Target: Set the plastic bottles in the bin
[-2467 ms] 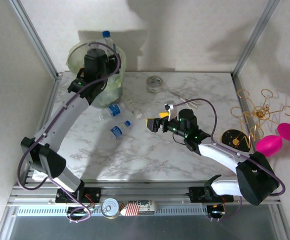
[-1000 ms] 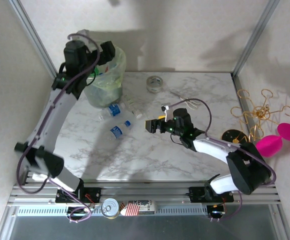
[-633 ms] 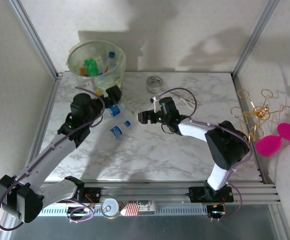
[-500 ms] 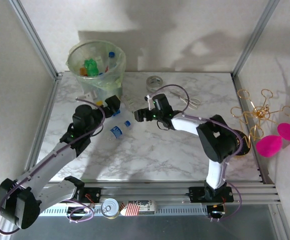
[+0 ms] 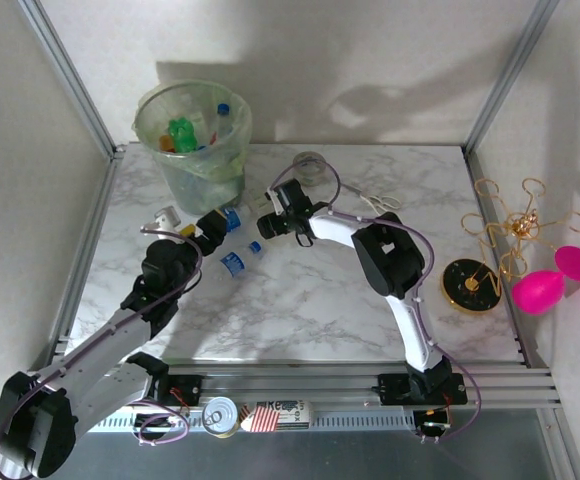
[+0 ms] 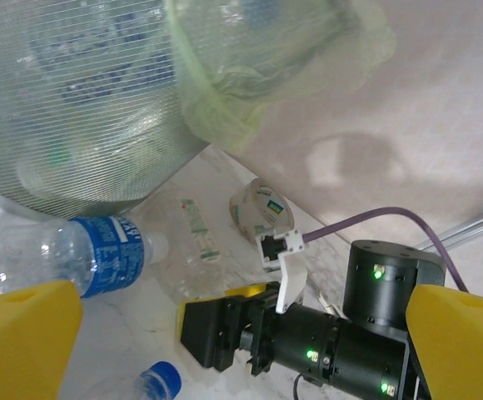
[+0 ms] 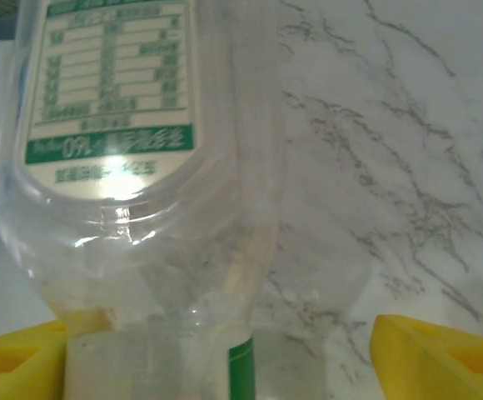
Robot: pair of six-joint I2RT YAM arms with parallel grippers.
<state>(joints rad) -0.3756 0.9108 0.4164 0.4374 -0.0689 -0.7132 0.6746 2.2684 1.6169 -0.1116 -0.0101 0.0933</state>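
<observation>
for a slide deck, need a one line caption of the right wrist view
Right tool straddles one end of a clear green-labelled bottle lying on the marble table

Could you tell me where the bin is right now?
In the top view, the bin stands at the table's far left corner, just beyond the left gripper.

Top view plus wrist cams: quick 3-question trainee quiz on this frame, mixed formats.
1. True or false: the bin already holds bottles.
2. What lies between the right gripper's fingers? A tape roll; B clear bottle with a green-and-white label; C scissors.
3. Fill in: the table bottle beside the left gripper has a ____ label.
Key: 1 true; 2 B; 3 blue.
</observation>
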